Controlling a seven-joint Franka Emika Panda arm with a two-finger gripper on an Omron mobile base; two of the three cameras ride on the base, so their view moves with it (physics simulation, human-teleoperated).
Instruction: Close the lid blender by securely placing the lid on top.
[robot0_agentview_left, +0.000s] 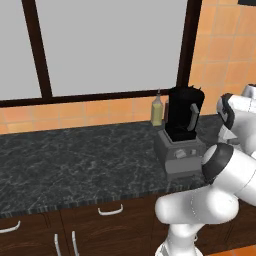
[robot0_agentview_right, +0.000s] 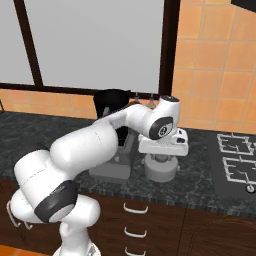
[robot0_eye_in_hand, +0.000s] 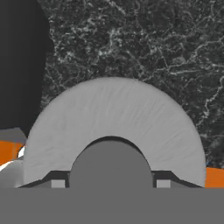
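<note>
I see a dark speckled stone counter (robot0_agentview_left: 75, 160) running across the middle of the left base view, brown drawers with pale handles below it, orange wall tiles behind and a big dark-framed window (robot0_agentview_left: 110, 45) filling the upper part. In the right base view a stove top (robot0_agentview_right: 235, 155) sits at the right edge of the counter.

The blender (robot0_agentview_left: 181, 131) stands upright right of centre in the left base view, its black jar's long axis vertical, top open, grey handle facing the lower right, boxy grey base beneath. A small yellowish bottle (robot0_agentview_left: 157, 110) stands just beside it, up and to the left, against the wall. In the right base view my own arm covers part of the blender; its black top shows above the arm and its grey base below.

The lid (robot0_agentview_right: 161, 169) is held level just above the counter, right of the blender in the right base view, directly below the hand. In the hand view it is a pale grey disc, lower centre, its knob between the fingertips. My end effector (robot0_eye_in_hand: 112, 183) is pinched onto that knob, though the bottom band cuts off the fingertips, so contact is hard to make out.
</note>
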